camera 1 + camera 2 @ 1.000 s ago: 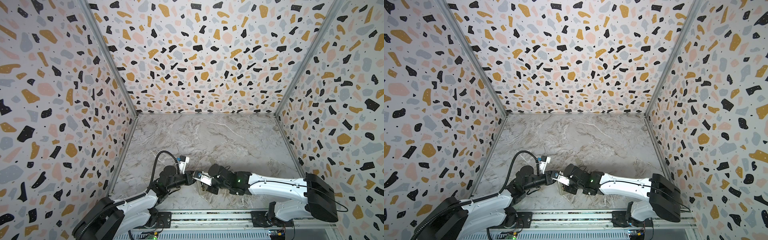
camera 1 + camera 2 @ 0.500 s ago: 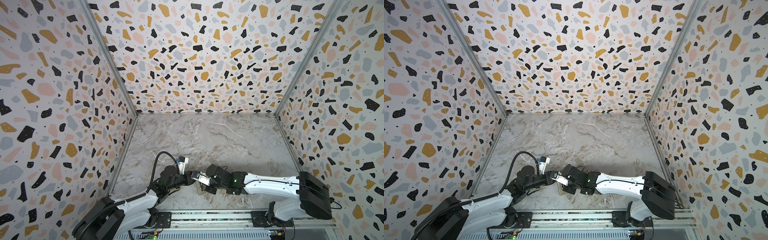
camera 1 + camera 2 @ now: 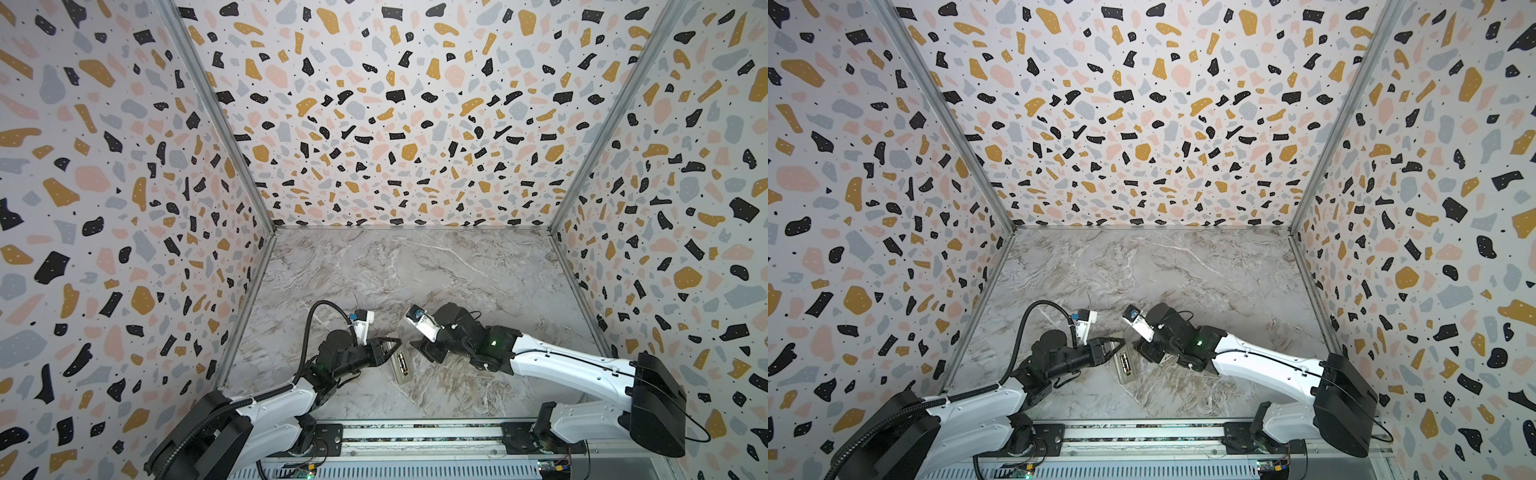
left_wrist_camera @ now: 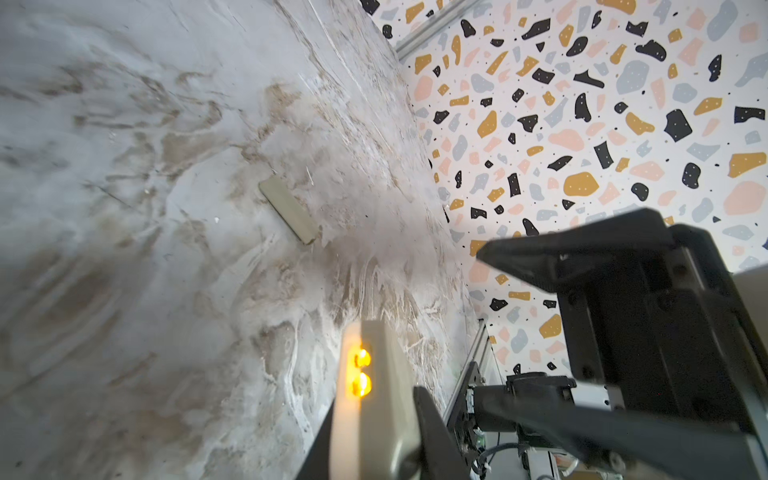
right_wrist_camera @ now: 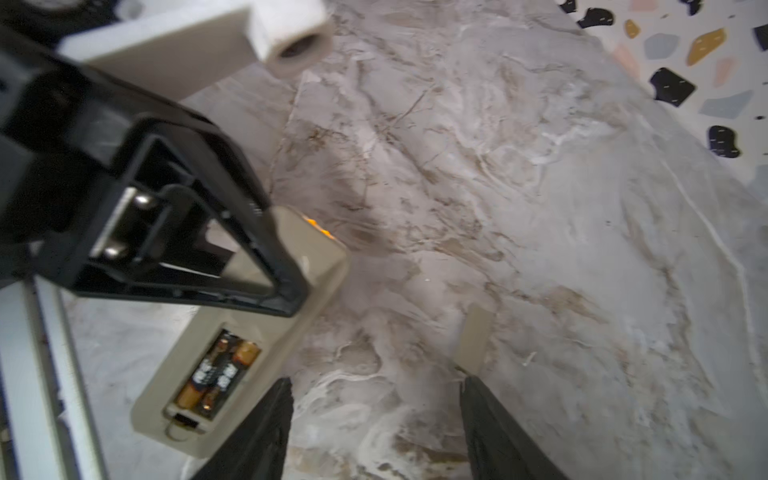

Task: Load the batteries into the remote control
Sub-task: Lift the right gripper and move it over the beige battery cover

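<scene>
The pale remote control (image 3: 401, 368) (image 3: 1126, 368) is held up above the front of the table, back side up. Both batteries (image 5: 218, 374) lie side by side in its open recess, dark with gold ends. My left gripper (image 3: 392, 347) (image 3: 1116, 345) (image 5: 286, 291) is shut on the remote control (image 4: 376, 399) at the end away from the recess, one finger on each side. My right gripper (image 3: 424, 351) (image 3: 1145, 352) (image 5: 374, 419) hangs open just right of the remote control (image 5: 249, 332), with only bare table between its fingers.
A small flat pale cover plate (image 4: 289, 210) (image 5: 473, 338) lies on the marble right beside my right gripper's finger. Terrazzo walls (image 3: 395, 124) close in the left, back and right. A metal rail (image 3: 415, 432) runs along the front edge.
My right gripper was shut at the remote's recess; now it has opened and drawn back to the right. The left gripper and the remote have stayed in place.
</scene>
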